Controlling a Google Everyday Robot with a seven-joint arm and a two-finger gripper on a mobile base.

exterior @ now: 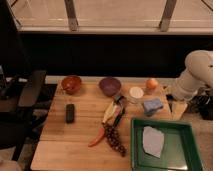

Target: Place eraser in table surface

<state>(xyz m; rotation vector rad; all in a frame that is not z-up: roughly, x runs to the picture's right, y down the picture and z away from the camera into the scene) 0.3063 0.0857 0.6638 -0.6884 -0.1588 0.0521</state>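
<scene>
The eraser (70, 113), a small near-black block, lies flat on the left part of the wooden table surface (70, 147), below the orange bowl. Nothing touches it. My white arm (194, 75) reaches in from the right edge of the view. The gripper (178, 108) hangs at its lower end, just past the table's right edge and beside the light blue sponge, far from the eraser.
An orange bowl (71, 84), a purple bowl (109, 85), a white cup (136, 92) and an orange fruit (151, 83) line the back. A blue sponge (152, 106), a banana (110, 112), a red chili (97, 139) and a green tray (185, 131) with a white cloth (152, 141) lie nearer. A black chair (27, 95) stands at the left.
</scene>
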